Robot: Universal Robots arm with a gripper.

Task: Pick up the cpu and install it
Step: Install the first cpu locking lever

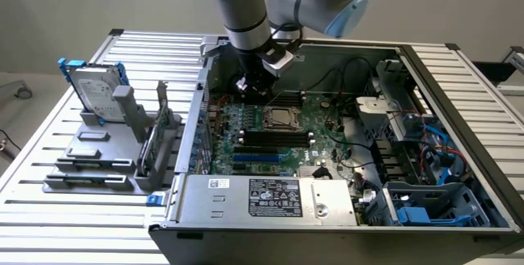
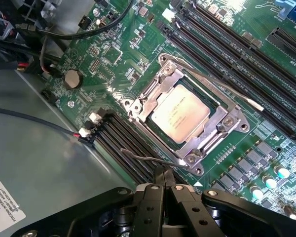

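Note:
The cpu (image 2: 180, 112), a small silvery-grey square chip, lies flat inside the metal-framed socket (image 2: 153, 89) of the green motherboard (image 2: 113, 54). In the exterior view the cpu (image 1: 279, 117) sits mid-board inside the open computer case. My gripper (image 2: 164, 174) is shut, its black fingertips pressed together with nothing between them, just beside the socket's corner and close to a thin wire lever (image 2: 148, 157). From outside, the gripper (image 1: 248, 87) hangs low over the board's far left part, a little behind the socket.
Black memory slots (image 2: 237, 54) flank the socket on both sides. Cables (image 2: 34, 118) run along the case wall. A power supply (image 1: 270, 197) fills the case front. A hard drive in a blue bracket (image 1: 94, 90) stands in a grey rack on the table at the exterior view's left.

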